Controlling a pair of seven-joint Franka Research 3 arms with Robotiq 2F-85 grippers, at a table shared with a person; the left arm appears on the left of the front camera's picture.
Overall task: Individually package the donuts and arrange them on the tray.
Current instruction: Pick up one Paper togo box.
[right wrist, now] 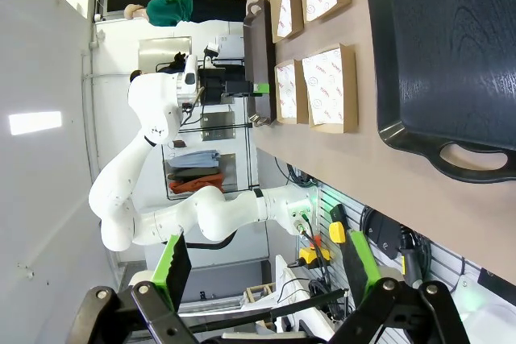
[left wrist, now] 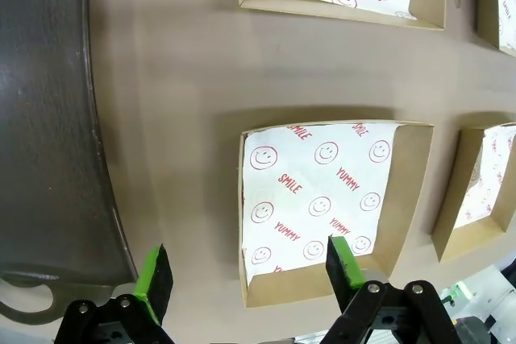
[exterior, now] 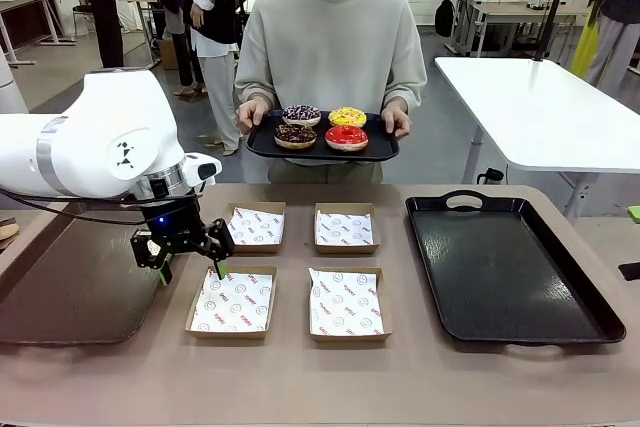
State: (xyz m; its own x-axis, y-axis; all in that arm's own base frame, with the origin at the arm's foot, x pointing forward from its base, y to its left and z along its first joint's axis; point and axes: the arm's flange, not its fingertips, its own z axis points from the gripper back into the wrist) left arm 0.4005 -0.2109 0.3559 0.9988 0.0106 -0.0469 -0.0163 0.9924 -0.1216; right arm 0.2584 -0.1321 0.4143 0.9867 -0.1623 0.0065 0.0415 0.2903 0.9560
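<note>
Across the table a person holds a small black serving tray carrying the donuts: chocolate with sprinkles, yellow, dark chocolate and glossy red. A large black tray lies bare on the table's right side, also seen in the right wrist view. My left gripper hangs open just above the left edge of the front-left box, nothing between its fingers. My right gripper is open and empty, off the table's edge.
Four paper-lined cardboard boxes sit in a square: back left, back right, front left, front right. A dark tray lies on the table's left, under my left arm. A white table stands behind on the right.
</note>
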